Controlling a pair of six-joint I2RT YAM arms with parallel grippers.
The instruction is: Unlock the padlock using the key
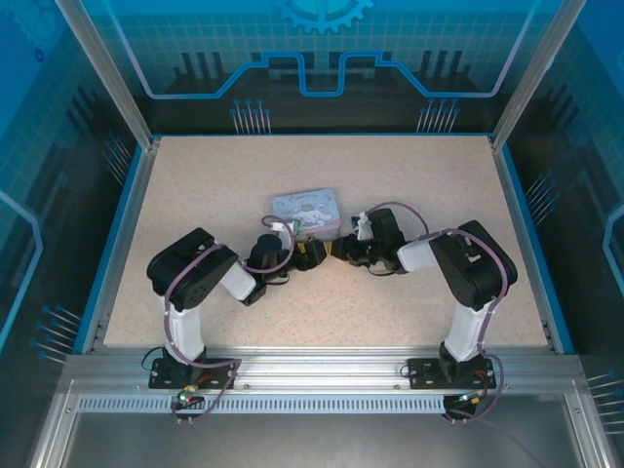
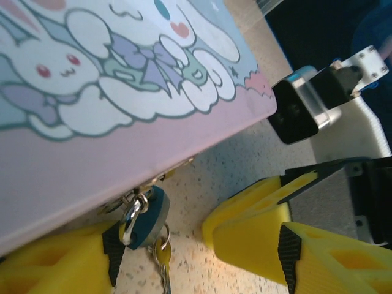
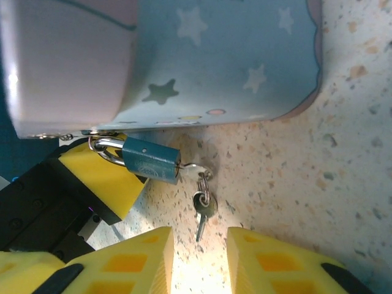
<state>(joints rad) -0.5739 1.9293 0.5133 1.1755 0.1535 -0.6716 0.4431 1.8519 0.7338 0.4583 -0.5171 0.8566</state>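
Lab robot cell: aluminium frame (image 1: 312, 369), blue panels (image 1: 322, 49)

The padlock (image 2: 147, 211) is seen hung by its shackle at the lower edge of the cartoon-printed tin (image 2: 122, 92), just beside one yellow finger of the left end effector (image 2: 197, 263), whose jaws are spread wide. The key (image 2: 162, 252) is seen just below the padlock, over the speckled table (image 2: 245, 156).

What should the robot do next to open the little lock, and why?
Probably ease the right gripper forward and close it on the key. The key looks already pushed into the padlock, which hangs shut on the tin, and the gripper's jaws stand open just short of it.
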